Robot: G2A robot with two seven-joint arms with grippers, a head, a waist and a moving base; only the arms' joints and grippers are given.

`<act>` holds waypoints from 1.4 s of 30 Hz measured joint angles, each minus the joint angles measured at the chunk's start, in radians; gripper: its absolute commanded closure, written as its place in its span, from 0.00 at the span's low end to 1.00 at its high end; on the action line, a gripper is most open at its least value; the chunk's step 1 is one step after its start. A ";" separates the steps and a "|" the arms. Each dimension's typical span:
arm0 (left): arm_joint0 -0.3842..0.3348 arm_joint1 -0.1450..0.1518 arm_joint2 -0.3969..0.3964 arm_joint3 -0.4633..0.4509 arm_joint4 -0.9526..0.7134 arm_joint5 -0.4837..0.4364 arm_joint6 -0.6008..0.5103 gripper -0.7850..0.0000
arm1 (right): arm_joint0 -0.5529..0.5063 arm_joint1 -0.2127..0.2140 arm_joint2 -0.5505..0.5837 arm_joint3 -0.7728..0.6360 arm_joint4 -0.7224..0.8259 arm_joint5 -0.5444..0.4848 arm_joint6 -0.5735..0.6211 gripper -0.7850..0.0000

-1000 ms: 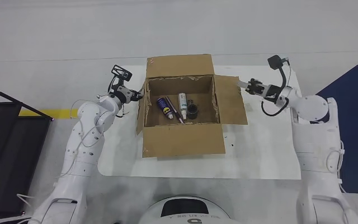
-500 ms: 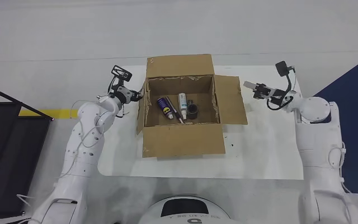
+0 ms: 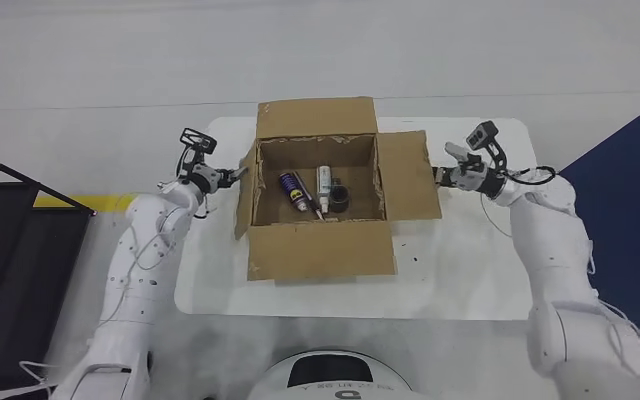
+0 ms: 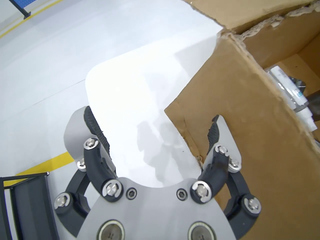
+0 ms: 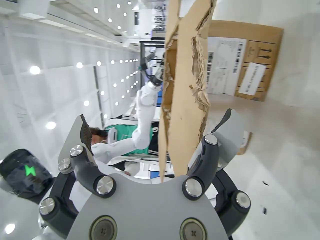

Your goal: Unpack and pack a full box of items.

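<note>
An open cardboard box (image 3: pixel 318 250) stands in the middle of the white table (image 3: pixel 460 280). Inside lie a blue can (image 3: pixel 290 187), a white tube (image 3: pixel 325 182) and a small black item (image 3: pixel 343 196). My left gripper (image 3: pixel 234 176) is open at the box's left flap (image 4: pixel 250 136); in the left wrist view this gripper (image 4: pixel 155 131) has the flap's edge reaching in by one finger (image 4: pixel 214 132). My right gripper (image 3: pixel 441 176) is open at the outer edge of the right flap (image 3: pixel 408 175). In the right wrist view this gripper (image 5: pixel 157 126) straddles the torn flap edge (image 5: pixel 185 101).
A black rack (image 3: pixel 25 250) stands on the floor left of the table. A blue panel (image 3: pixel 610 165) is at the right. Bare table lies in front of the box and on either side of it.
The right gripper pulled away from the right flap, then came back lower along its edge. The left arm shifted outward to the left, and the box slid slightly left.
</note>
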 measured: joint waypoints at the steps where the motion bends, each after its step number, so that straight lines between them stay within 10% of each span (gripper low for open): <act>1: 0.005 0.003 -0.011 0.012 0.011 0.002 0.007 0.00 | -0.006 -0.001 -0.005 -0.009 0.025 0.001 0.001 0.00; 19: -0.022 0.035 -0.070 0.311 0.039 -0.131 0.173 0.00 | -0.100 -0.005 -0.154 -0.346 0.080 -0.086 -0.086 0.00; 42: -0.114 0.030 0.069 0.399 0.086 -0.271 0.370 0.00 | -0.052 -0.032 -0.398 -0.426 -0.092 0.046 -0.188 0.00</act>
